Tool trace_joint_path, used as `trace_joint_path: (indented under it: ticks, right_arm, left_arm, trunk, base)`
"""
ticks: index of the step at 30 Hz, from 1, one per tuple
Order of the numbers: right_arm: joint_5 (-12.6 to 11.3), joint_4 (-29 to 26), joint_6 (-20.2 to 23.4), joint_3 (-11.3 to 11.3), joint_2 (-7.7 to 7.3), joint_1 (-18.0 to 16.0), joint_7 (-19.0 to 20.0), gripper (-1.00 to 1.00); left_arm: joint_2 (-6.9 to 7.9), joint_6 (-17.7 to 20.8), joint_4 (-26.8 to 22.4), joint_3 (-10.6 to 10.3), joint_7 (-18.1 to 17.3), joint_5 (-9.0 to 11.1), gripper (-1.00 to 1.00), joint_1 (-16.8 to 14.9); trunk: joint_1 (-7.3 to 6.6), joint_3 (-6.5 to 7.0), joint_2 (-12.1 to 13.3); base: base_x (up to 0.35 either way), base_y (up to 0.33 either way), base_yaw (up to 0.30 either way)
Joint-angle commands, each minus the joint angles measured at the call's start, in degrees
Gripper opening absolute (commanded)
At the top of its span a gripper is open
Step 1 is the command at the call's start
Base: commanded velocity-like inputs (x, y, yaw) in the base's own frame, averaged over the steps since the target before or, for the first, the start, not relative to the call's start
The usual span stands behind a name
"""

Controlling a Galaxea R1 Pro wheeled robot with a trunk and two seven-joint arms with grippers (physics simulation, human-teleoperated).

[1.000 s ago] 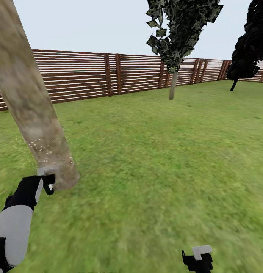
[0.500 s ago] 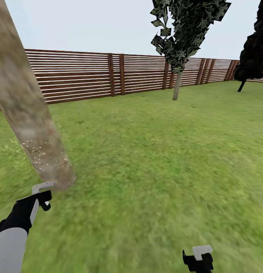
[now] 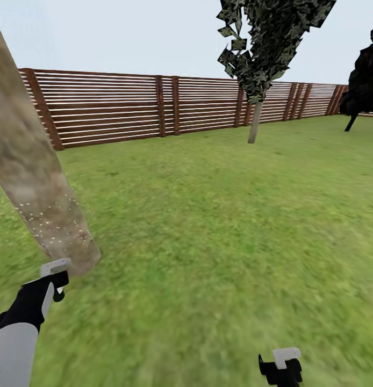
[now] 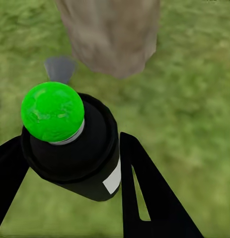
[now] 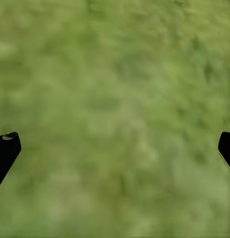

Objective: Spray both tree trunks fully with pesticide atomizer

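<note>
Left gripper [image 4: 70, 168] clenched on atomizer [image 4: 75, 148]: matte black cylinder, glossy green ball cap on a grey collar, small blank white label, no readable text. It sits just beside the trunk [image 3: 38, 183] base, at the lawn's [image 3: 219, 226] near left. Trunk round, mottled tan-grey, leaning, dotted with fine pale specks low down. Right gripper [image 5: 115, 148] released, fingers wide over blurred grass. Brown slatted fence [image 3: 127, 107] along the far edge.

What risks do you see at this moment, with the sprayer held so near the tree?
1. The white specks on the tree trunk cover only a low band, so the higher bark may stay unsprayed.
2. The left gripper, its jaws around the atomizer, is near the trunk base and might bump it.
</note>
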Motion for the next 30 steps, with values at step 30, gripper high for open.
trace_joint_path:
  ticks: [30]
  right_arm:
    - [0.6, 0.2, -0.2, -0.2, 0.06, 0.0, -0.3, 1.0]
  left_arm:
    - [-0.3, 0.3, 0.3, -0.2, 0.0, -0.4, -1.0, -0.1]
  trunk:
    - [0.01, -0.05, 0.0]
  base:
    - [0.22, -0.164, 0.153]
